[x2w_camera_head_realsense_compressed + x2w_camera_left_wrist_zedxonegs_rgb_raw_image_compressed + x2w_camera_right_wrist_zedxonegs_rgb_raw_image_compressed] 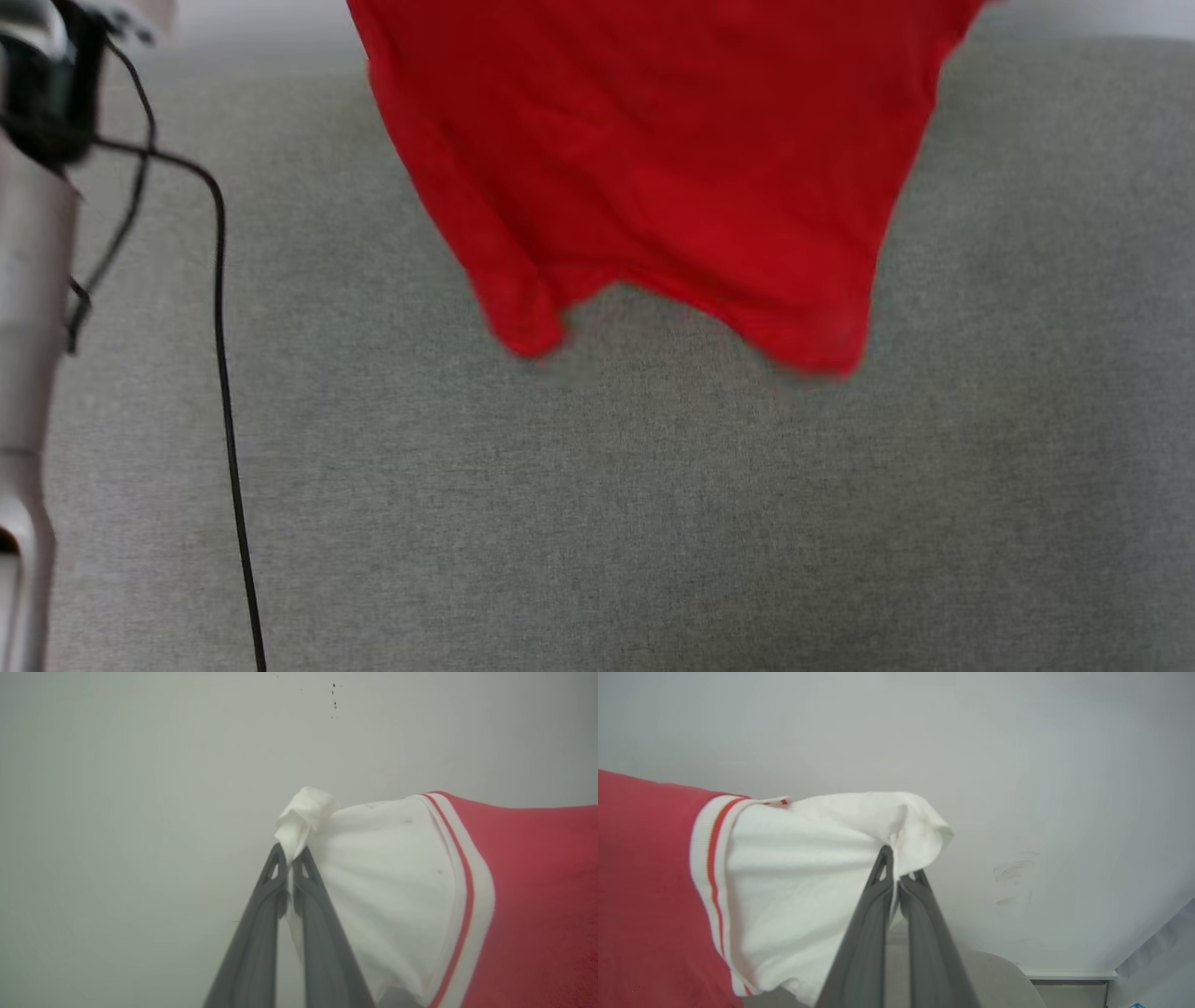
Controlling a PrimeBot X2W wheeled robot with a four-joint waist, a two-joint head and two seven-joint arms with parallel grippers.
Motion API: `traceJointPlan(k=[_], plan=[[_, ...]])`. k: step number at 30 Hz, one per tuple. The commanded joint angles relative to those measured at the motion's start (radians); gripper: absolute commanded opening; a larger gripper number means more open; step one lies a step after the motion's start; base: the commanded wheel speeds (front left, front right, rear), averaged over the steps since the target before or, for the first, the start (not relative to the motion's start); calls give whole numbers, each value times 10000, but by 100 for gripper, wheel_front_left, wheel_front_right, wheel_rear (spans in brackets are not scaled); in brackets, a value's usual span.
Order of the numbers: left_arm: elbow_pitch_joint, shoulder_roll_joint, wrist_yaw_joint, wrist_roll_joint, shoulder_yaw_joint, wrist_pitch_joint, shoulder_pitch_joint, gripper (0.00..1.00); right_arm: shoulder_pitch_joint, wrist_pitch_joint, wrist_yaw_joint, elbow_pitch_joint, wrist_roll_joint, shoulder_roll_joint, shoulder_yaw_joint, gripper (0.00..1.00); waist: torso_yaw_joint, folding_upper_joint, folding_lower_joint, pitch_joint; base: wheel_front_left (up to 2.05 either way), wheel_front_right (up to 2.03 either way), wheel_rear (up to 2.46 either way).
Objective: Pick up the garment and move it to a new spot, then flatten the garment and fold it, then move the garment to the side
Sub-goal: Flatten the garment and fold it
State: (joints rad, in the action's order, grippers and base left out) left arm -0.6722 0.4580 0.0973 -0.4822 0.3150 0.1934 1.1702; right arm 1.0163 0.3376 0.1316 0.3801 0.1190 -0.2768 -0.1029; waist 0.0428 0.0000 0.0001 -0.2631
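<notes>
Head view: the red shirt (653,159) hangs down from 12 o'clock, spread wide. Its two lower corners dangle close over the grey cloth surface (653,523), and blur hides whether they touch it. At 9 o'clock stand a pale forearm (33,280) and a black cable (222,327).

Left wrist view: the left gripper (289,853) has its fingers pressed together, clamped on the bunched edge of a white sleeve (387,872). Striped trim and the red body lie toward 3 o'clock, before a pale wall (140,765).

Right wrist view: the right gripper (899,864) is likewise pinched tight on the other sleeve (798,858), with the red body at 9 o'clock.
</notes>
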Motion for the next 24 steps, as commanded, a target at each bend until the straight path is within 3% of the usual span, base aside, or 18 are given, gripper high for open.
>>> traceJointPlan(k=[1,12,18,24], plan=[[-263,115,50,127,18,140,604,0,736,-251,-17,298,-177,-16,87,0,109,0,-1,-502,0,0,0],[-1679,167,177,409,8,618,3730,0,4719,-1965,-17,2249,-923,188,498,0,144,0,-1,-1789,0,0,0],[-2263,-28,237,294,-40,700,3959,0,5276,-2576,-17,3331,-1022,503,799,0,164,0,-1,-2115,0,0,0],[-2432,-303,312,-37,-52,728,3185,0,4884,-3119,-15,4430,-768,893,1266,0,162,0,-1,-2335,0,0,0]])
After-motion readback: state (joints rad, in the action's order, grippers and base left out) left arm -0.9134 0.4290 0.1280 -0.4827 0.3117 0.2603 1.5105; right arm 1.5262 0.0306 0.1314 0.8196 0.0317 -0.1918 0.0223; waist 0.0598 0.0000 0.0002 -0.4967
